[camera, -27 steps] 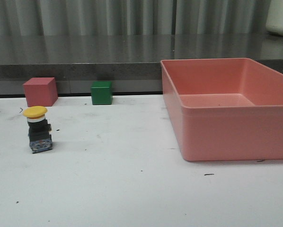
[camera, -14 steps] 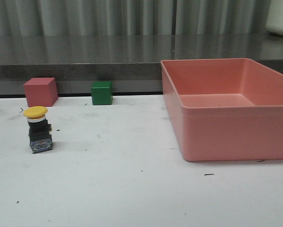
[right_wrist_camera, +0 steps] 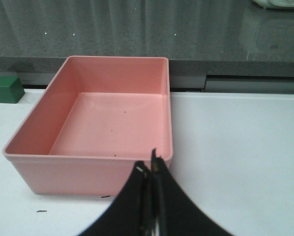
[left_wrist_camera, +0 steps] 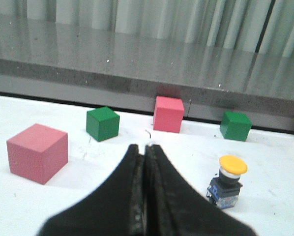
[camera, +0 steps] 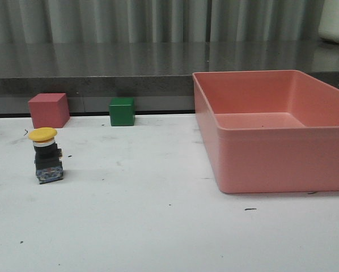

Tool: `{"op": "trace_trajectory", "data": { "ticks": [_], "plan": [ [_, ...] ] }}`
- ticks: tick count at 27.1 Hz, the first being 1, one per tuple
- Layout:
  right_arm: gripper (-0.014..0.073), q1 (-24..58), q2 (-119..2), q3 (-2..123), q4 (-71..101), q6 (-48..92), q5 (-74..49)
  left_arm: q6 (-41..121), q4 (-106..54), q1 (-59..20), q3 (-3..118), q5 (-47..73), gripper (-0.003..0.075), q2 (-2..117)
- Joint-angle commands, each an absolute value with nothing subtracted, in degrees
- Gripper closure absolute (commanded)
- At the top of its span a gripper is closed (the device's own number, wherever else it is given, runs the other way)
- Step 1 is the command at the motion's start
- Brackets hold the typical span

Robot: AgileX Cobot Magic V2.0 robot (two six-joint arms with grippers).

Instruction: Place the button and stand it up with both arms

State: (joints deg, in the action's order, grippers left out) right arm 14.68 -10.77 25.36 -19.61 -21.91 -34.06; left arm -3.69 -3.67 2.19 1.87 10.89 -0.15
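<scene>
Button [camera: 45,154] upright, well apart from pink bin [camera: 271,164], grippers closed

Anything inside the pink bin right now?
Nothing: the right wrist view shows the pink bin's floor bare apart from a few dark specks. From the front, the near wall hides most of that floor. The button stands outside, on the table.

Both the left gripper [left_wrist_camera: 145,150] and the right gripper [right_wrist_camera: 150,169] are showing matte black fingers, broad at the base and tapering to thin tips with pale scuffing.
</scene>
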Motion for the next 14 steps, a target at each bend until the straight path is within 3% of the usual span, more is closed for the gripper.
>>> {"op": "trace_trajectory", "data": {
  "ticks": [1, 14],
  "plan": [
    [0.0656, 14.2, -11.4, 26.9, -21.2, -21.5, -29.6, -4.3, -4.2, 2.3, 0.1, 3.3, 0.0740, -1.5],
    [0.0656, 14.2, -11.4, 26.9, -21.2, -21.5, -29.6, -4.3, -4.2, 2.3, -1.4, 1.3, 0.0740, -1.5]
  ]
}}
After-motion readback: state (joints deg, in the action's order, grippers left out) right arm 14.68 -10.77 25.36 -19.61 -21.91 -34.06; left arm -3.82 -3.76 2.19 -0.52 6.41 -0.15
